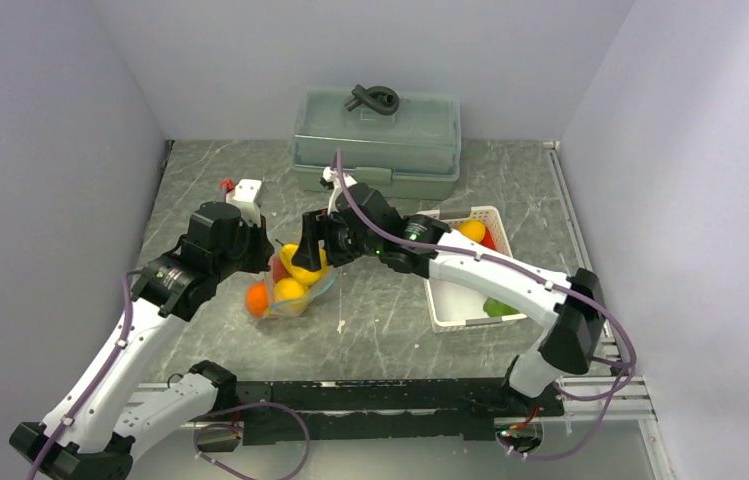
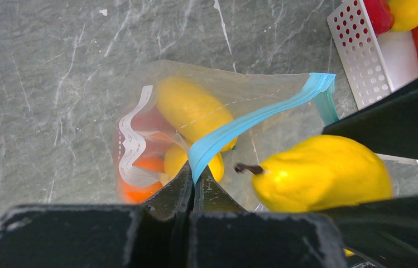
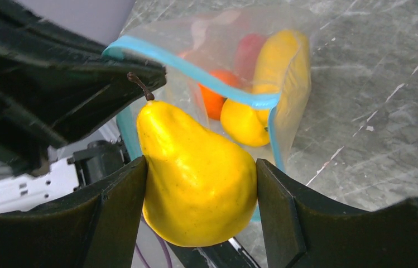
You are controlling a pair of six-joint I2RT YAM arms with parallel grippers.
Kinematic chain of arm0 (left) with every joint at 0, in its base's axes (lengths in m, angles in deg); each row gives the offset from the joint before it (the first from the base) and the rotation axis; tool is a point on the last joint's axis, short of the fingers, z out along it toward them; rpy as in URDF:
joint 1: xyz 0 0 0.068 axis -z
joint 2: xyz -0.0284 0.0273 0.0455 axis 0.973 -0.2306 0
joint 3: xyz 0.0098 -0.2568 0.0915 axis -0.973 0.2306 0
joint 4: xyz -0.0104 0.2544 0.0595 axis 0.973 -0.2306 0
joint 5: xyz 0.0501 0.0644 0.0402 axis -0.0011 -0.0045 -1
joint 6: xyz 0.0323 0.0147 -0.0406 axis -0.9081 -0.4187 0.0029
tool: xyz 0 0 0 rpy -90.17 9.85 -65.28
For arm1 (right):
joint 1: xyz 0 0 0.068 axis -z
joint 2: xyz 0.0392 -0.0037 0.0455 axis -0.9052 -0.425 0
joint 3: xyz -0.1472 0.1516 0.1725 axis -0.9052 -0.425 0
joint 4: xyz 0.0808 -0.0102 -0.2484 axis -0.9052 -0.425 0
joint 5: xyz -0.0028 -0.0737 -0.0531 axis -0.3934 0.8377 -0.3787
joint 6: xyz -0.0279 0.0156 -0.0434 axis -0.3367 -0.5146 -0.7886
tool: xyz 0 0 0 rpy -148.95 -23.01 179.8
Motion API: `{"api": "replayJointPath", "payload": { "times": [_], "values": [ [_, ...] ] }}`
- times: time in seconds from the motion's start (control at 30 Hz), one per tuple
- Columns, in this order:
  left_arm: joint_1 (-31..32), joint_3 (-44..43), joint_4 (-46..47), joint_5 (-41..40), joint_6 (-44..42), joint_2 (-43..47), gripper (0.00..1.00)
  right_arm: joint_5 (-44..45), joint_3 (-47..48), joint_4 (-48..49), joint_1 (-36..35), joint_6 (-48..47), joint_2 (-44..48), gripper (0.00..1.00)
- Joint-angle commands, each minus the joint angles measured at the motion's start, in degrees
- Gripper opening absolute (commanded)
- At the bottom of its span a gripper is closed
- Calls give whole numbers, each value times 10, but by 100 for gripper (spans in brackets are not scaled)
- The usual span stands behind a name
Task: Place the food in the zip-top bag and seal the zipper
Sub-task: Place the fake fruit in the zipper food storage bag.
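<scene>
The zip-top bag (image 1: 295, 300) lies on the table with its mouth held up and open. Through its clear wall show food pieces: a long yellow one (image 2: 192, 109), an orange one (image 2: 139, 192) and a red one (image 3: 249, 51). My left gripper (image 2: 194, 170) is shut on the zipper (image 2: 251, 120), the teal-blue strip, pinching its near end. A yellow pear (image 3: 195, 173), stem toward the bag, is clamped in my right gripper (image 3: 201, 163). The pear hangs just outside the bag's mouth, close to the left fingers.
A white lattice basket (image 1: 445, 305) to the right holds a yellow-orange fruit (image 1: 471, 230), something red and a green piece (image 1: 497, 307). The grey-green lidded box (image 1: 377, 140) stands at the back. A small white and red part (image 1: 243, 190) sits on my left arm.
</scene>
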Motion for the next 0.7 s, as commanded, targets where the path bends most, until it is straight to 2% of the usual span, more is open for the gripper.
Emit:
{"api": "replayJointPath", "payload": {
  "times": [0.0, 0.17, 0.27, 0.4, 0.53, 0.67],
  "values": [
    [-1, 3, 19, -3, -2, 8, 0, 34, 39, 10, -4, 38, -27, 3],
    [-1, 3, 21, -2, 0, 8, 0, 80, 65, -18, -13, 60, -69, 4],
    [-1, 3, 20, -1, -1, 7, 0, 116, 79, -34, -19, 72, -91, 10],
    [-1, 3, 21, 0, -1, 7, 0, 127, 90, -33, -24, 80, -110, 26],
    [0, 3, 20, 0, -2, 6, 0, 110, 94, -17, -28, 78, -115, 51],
    [-1, 3, 20, -1, -2, 7, 0, 111, 89, -10, -29, 71, -102, 65]
  ]
}}
